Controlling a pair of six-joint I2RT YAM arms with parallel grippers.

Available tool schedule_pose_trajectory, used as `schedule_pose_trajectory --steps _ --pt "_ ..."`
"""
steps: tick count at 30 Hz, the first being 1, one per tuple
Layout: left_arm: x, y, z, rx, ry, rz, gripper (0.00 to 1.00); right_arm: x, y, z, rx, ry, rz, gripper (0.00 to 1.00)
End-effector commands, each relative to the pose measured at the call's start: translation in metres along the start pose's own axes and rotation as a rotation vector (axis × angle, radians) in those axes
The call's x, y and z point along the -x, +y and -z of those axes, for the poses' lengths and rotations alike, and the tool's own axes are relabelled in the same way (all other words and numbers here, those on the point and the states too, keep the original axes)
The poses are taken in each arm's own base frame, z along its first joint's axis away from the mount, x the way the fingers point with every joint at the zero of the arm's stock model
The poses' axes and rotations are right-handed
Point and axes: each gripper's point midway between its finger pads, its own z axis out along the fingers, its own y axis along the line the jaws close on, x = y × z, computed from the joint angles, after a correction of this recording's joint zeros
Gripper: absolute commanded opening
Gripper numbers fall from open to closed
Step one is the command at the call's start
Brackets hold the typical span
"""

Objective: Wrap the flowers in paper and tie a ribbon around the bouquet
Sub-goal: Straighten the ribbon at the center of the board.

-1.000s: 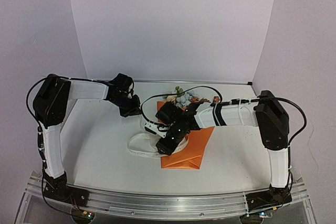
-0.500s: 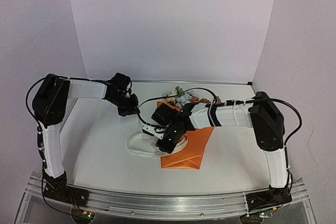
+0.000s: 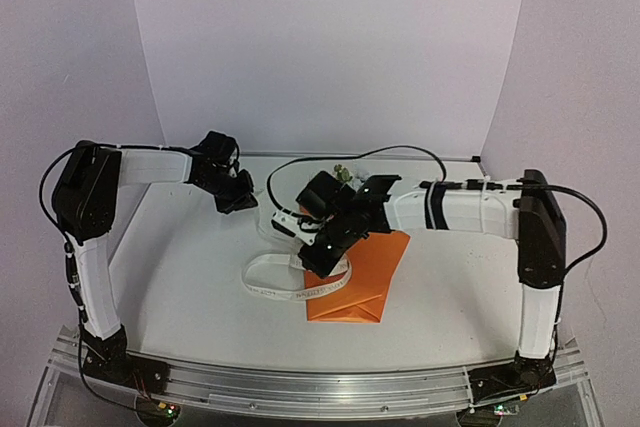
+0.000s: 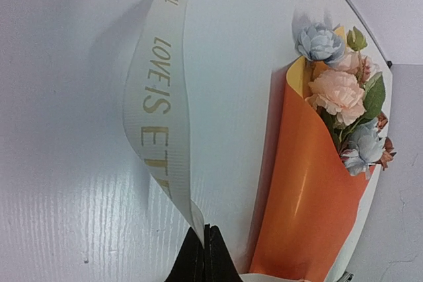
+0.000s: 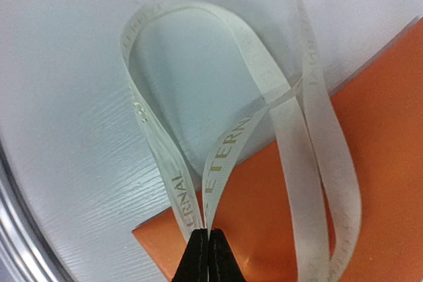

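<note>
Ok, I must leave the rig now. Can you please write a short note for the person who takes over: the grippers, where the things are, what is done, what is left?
Left gripper: shut on the ribbon, pinching one strand.
Right gripper: shut on the ribbon, pinching two strands together over the paper's edge.
Things: the bouquet lies on the table, with the flowers sticking out of its wide far end.
Done: the flowers are wrapped in the orange paper.
Left: the ribbon only loops partly over and partly beside the paper and crosses itself; no knot shows. It has to be tied around the bouquet.
</note>
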Motion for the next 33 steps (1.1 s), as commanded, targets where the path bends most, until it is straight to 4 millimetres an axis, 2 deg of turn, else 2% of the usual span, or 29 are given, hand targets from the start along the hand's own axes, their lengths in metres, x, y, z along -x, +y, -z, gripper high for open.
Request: schedule_pose_trajectory --steps 1,5,9,11,15,17,19,21,26,29,33 --pt "0.037 -0.009 0.034 -0.029 -0.113 -0.026 0.00 0.027 0.008 0.069 0.019 -0.162 -0.043 0.00" --pt "0.063 0.000 0.057 -0.008 -0.193 -0.009 0.00 0.022 -0.017 0.105 -0.101 -0.219 -0.110 0.00" --pt "0.098 0.019 0.101 0.034 -0.327 0.029 0.00 0.000 -0.073 0.156 -0.336 -0.286 -0.244 0.00" --pt "0.114 0.026 0.131 0.067 -0.411 0.035 0.00 -0.020 -0.100 0.183 -0.452 -0.295 -0.315 0.00" --pt "0.129 0.047 0.193 0.191 -0.585 0.038 0.00 -0.081 -0.148 0.235 -0.691 -0.281 -0.457 0.00" --pt "0.126 0.057 0.216 0.255 -0.644 0.038 0.00 -0.111 -0.163 0.258 -0.796 -0.268 -0.509 0.00" --pt "0.115 0.068 0.232 0.304 -0.672 0.046 0.00 -0.143 -0.173 0.279 -0.899 -0.251 -0.553 0.00" --pt "0.102 0.082 0.237 0.349 -0.675 0.059 0.00 -0.170 -0.179 0.300 -0.988 -0.246 -0.588 0.00" --pt "0.074 0.110 0.264 0.446 -0.724 0.105 0.00 -0.230 -0.188 0.333 -1.181 -0.174 -0.649 0.00" --pt "0.061 0.121 0.281 0.482 -0.767 0.126 0.00 -0.261 -0.192 0.347 -1.257 -0.115 -0.707 0.00" --pt "0.047 0.139 0.292 0.554 -0.795 0.161 0.00 -0.289 -0.192 0.348 -1.266 -0.056 -0.813 0.00"
